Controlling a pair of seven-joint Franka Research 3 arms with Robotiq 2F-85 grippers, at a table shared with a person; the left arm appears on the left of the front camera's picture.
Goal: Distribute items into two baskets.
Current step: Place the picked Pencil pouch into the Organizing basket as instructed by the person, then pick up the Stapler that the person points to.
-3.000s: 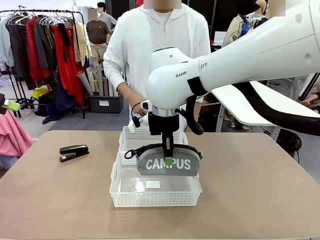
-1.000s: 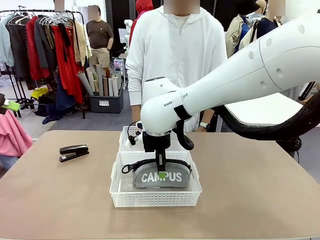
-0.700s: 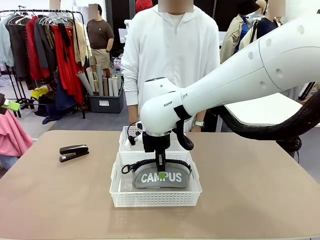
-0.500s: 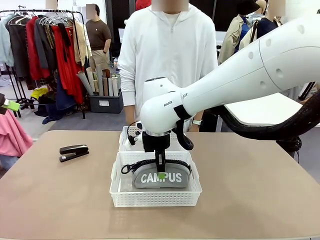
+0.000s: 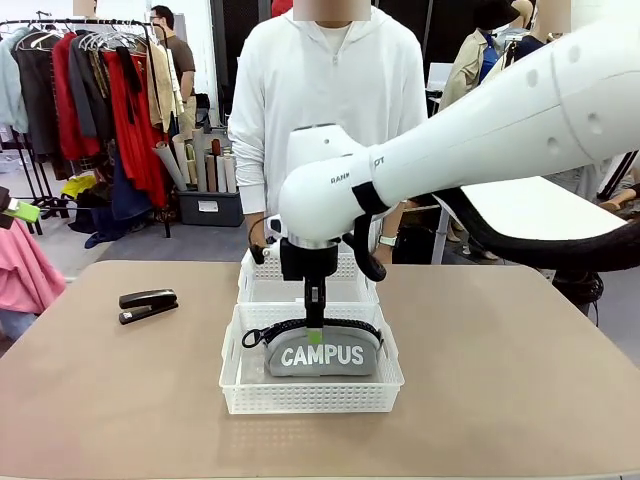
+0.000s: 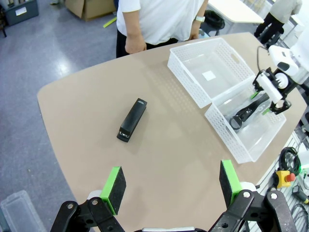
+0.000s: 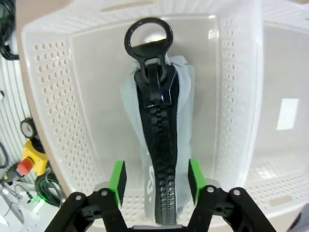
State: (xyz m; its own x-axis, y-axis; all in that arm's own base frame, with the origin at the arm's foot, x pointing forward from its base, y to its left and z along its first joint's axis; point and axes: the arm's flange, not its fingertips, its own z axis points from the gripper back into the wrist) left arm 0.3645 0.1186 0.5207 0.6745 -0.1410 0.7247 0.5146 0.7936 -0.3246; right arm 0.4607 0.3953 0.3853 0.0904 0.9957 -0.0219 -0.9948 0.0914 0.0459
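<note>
The grey "CAMPUS" pouch [image 5: 322, 352] lies in the near white basket [image 5: 310, 402], its black zipper [image 7: 157, 121] facing up. My right gripper [image 5: 315, 335] hovers just over it, open, with a green pad on each side of the pouch [image 7: 157, 176] and no grip on it. The second basket [image 5: 262, 290] stands right behind the first and holds nothing but its label. The black stapler [image 5: 148, 303] lies on the table at the left. My left gripper [image 6: 172, 182] hangs open high above the table, the stapler [image 6: 132, 120] well below and ahead of it.
A person in a white hoodie [image 5: 335, 110] stands at the table's far edge behind the baskets, hands low. The brown tabletop [image 5: 520, 380] spreads wide on both sides. Clothes racks and other people are far behind.
The right gripper lowered the pouch into the near basket, then opened and rose a little off it. The pouch now rests there. The stapler has not moved.
</note>
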